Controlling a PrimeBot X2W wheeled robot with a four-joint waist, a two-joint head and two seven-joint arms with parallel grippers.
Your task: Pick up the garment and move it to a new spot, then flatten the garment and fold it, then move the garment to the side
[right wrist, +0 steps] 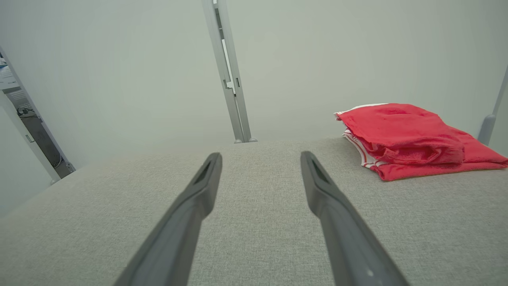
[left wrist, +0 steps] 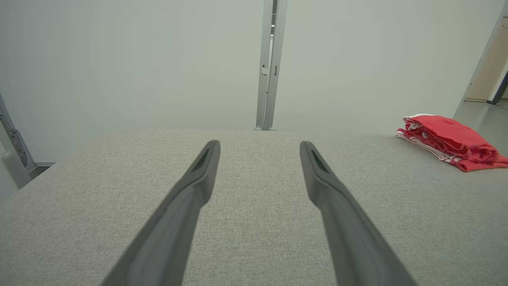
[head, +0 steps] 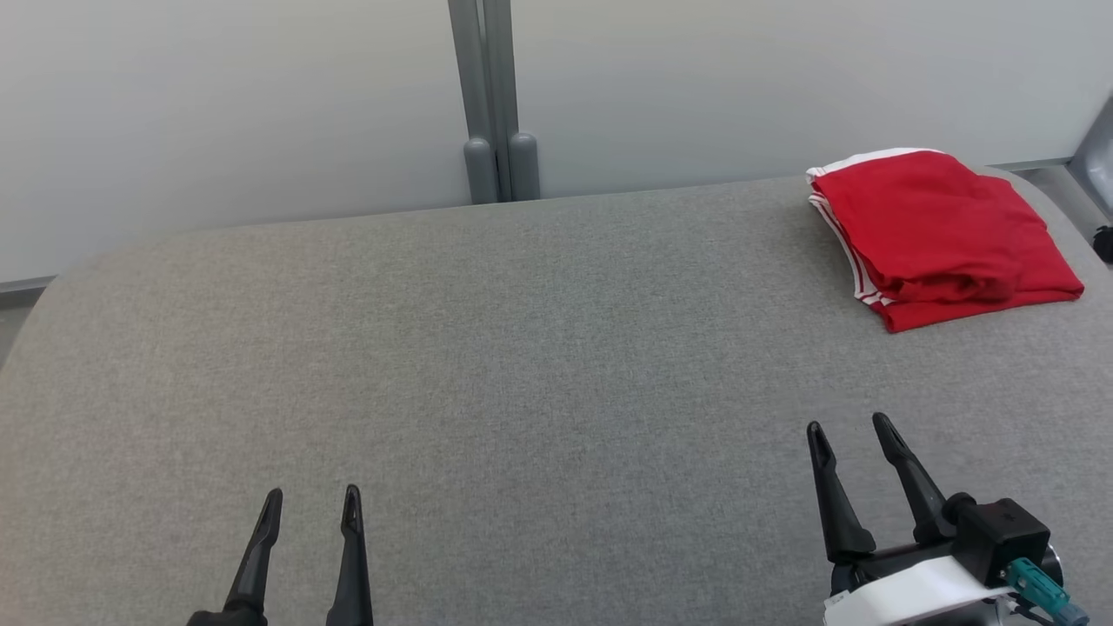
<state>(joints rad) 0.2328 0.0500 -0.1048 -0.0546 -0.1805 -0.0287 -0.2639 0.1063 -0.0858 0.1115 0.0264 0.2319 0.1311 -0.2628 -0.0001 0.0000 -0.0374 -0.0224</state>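
Note:
A red garment (head: 943, 235) with white stripes along its edge lies folded in a neat stack at the far right corner of the grey fabric table (head: 522, 374). The left wrist view has the garment (left wrist: 452, 143) at far right, and in the right wrist view the garment (right wrist: 408, 139) is ahead to the right. My left gripper (head: 311, 504) hovers open near the front left of the table, holding nothing. At the front right my right gripper (head: 848, 426) is open too, well short of the garment and empty.
A pale wall with a grey vertical post (head: 494, 96) runs behind the table. The table's far edge is rounded at both corners. A grey frame part (head: 1097, 156) stands just past the garment at the right edge.

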